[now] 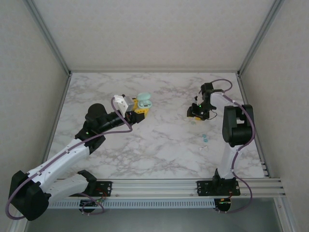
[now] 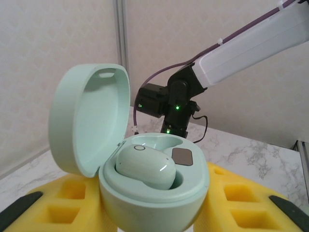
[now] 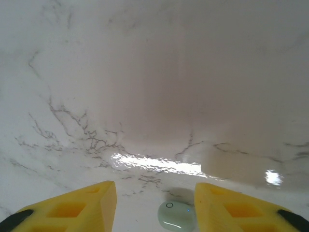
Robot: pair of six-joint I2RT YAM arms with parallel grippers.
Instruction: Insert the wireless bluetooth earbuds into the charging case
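The charging case (image 2: 154,193), pale mint, stands upright with its lid (image 2: 89,121) swung open to the left. My left gripper (image 1: 136,108) is shut on the case's base, with yellow fingers (image 2: 231,193) on either side. One earbud (image 2: 145,166) sits in the case's left socket; the right socket beside it is empty, with a dark contact plate (image 2: 182,156). A second mint earbud (image 3: 176,216) lies on the marble. My right gripper (image 3: 155,203) hangs low over it, open, with the earbud between the fingers (image 3: 91,203), nearer the right one and touching neither.
The right arm (image 2: 231,53) faces the case from across the table. Small teal pieces (image 1: 204,137) and a white bit (image 1: 203,149) lie on the marble near the right arm's column. Frame posts (image 1: 48,38) and walls bound the table.
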